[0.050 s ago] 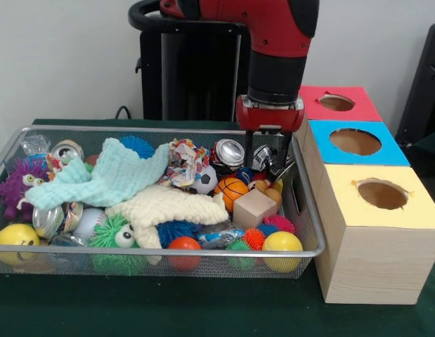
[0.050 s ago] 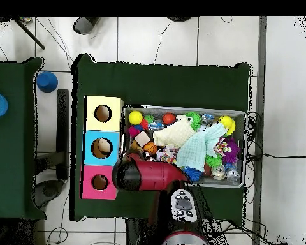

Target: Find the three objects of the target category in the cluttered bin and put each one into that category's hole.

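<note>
Gripper [image 1: 272, 163]: low in the wire bin [image 1: 305, 250], right end, by a crushed can [image 1: 229, 152].
Jaws: cannot tell whether apart or together.
Boxes: yellow [image 1: 414, 210], blue [image 1: 322, 133], red [image 1: 365, 105].

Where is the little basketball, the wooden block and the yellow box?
basketball [image 1: 232, 189]: front view, on its orange side.
wooden block [image 1: 254, 208]: front view, on its front face.
yellow box [image 1: 346, 199]: front view, on its top, left of the hole.

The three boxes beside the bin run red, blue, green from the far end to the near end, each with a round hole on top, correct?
Not quite. The nearest box is yellow, not green; the front view shows it. The red box at the far end and the blue box in the middle are as you say, and each has a round hole on top, beside the bin.
</note>
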Controlling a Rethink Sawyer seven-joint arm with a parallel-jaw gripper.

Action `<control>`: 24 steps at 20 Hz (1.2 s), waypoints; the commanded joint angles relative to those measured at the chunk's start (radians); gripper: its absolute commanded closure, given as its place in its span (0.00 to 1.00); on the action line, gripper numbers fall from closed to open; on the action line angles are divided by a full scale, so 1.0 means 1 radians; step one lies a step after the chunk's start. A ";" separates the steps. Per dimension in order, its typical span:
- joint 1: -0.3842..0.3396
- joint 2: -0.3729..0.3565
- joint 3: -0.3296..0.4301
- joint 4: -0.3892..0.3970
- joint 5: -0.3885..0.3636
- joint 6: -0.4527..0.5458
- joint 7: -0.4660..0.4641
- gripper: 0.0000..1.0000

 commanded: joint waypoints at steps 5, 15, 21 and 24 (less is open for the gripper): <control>0.005 0.125 -0.017 -0.094 0.078 -0.114 0.221 0.00; 0.034 0.202 -0.038 -0.120 0.129 -0.182 0.225 0.00; 0.047 0.222 -0.039 -0.113 0.156 -0.231 0.244 0.00; 0.051 0.226 -0.037 -0.107 0.170 -0.251 0.254 0.00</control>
